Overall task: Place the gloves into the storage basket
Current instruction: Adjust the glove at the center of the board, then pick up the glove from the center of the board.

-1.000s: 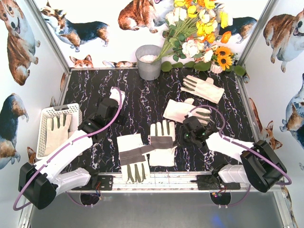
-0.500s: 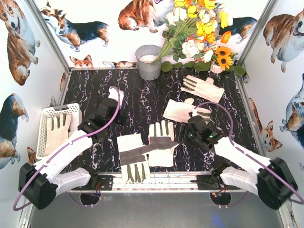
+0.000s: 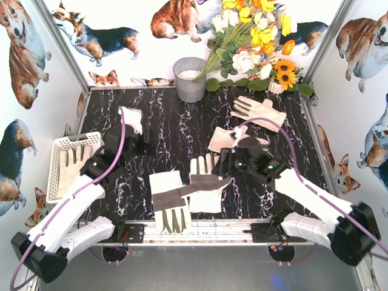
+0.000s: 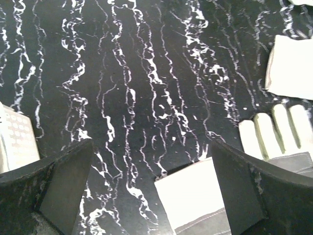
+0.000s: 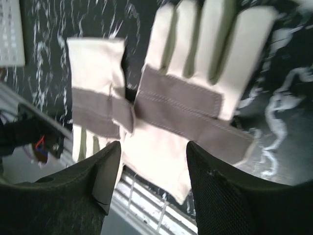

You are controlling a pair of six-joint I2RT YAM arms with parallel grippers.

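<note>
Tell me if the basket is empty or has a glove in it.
Not empty: the top view shows one glove lying inside the basket, fingers toward its far end.

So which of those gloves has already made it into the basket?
The glove at the far left, lying flat inside the white basket. The other gloves are all spread out on the dark marbled table.

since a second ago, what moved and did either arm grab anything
The right gripper rose and now hangs open over the strapped front glove. The left gripper rose a little, open and empty. Nothing was gripped; the gloves and storage basket stayed put.
</note>
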